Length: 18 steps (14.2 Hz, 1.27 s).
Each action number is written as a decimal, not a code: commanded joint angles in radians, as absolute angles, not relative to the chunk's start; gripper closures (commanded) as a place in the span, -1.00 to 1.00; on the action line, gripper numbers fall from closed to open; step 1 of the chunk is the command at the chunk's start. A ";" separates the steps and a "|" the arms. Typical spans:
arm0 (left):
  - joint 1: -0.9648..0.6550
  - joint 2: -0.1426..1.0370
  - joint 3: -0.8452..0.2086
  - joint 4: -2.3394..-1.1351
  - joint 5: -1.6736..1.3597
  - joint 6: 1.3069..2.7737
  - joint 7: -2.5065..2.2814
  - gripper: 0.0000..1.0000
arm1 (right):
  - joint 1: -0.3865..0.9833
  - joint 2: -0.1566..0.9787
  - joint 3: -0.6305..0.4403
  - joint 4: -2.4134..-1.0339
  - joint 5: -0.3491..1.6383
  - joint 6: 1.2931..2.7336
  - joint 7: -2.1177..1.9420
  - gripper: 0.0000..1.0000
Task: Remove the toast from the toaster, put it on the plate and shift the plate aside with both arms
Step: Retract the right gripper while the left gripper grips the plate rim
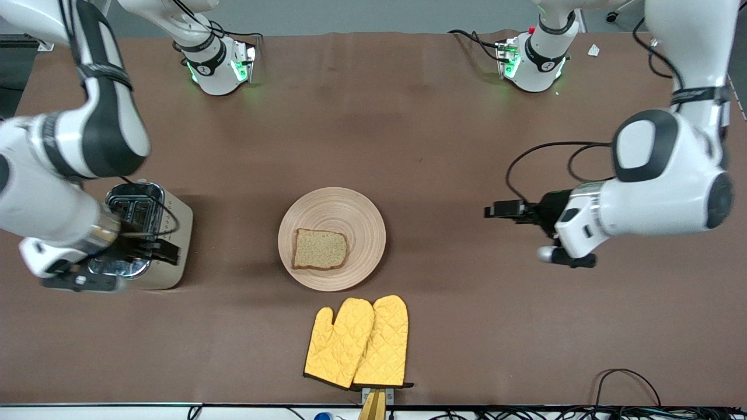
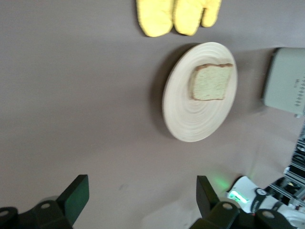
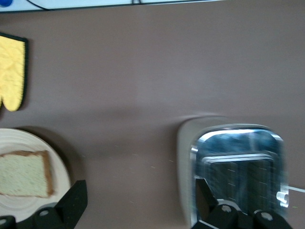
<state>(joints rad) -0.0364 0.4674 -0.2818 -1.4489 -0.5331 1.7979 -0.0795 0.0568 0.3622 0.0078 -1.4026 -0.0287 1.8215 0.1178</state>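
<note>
Toast (image 1: 319, 249) lies flat on the plate (image 1: 356, 213), a little toward the front camera's side of the plate's middle, so the first two parts of the task look done: the slice is out of the toaster (image 1: 175, 236) and set down. No bread shows in the toaster's slots in the right wrist view, as far as the dark openings can be read.

What remains, judging by the layout, is moving the plate aside with both arms. The plate sits in the middle of the bench (image 1: 443, 146), with the yellow oven mitts (image 1: 359, 341) just beside its rim on the front camera's side, apart from it.

Neither arm touches the plate. The right end effector (image 1: 149, 245) is over the toaster's chrome top at the right arm's end of the bench, its fingers spread apart and holding nothing; the plate lies well off to its side, only the rim and the slice showing in its wrist view. The left end effector (image 1: 502, 209) hangs over bare bench toward the left arm's end, fingers (image 2: 76, 195) wide apart and empty, pointed toward the plate, which lies ahead of it with a clear gap between.

Both arms would need to close in on opposite edges of the rim before the plate can be shifted.
</note>
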 commanded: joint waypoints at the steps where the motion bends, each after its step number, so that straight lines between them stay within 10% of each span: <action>1: -0.064 0.547 -0.304 -1.428 -0.598 1.894 0.016 -0.75 | 0.072 0.162 -0.093 -1.561 -0.032 1.780 -0.056 -1.00; 11: -0.113 0.843 -0.347 -1.450 -0.945 2.158 0.539 0.09 | 0.064 -0.077 -0.178 -1.654 0.046 1.652 -0.084 -1.00; 18: -0.196 0.922 -0.344 -1.450 -1.175 2.259 0.606 0.19 | 0.008 -0.081 -0.114 -1.623 0.031 1.593 -0.029 -1.00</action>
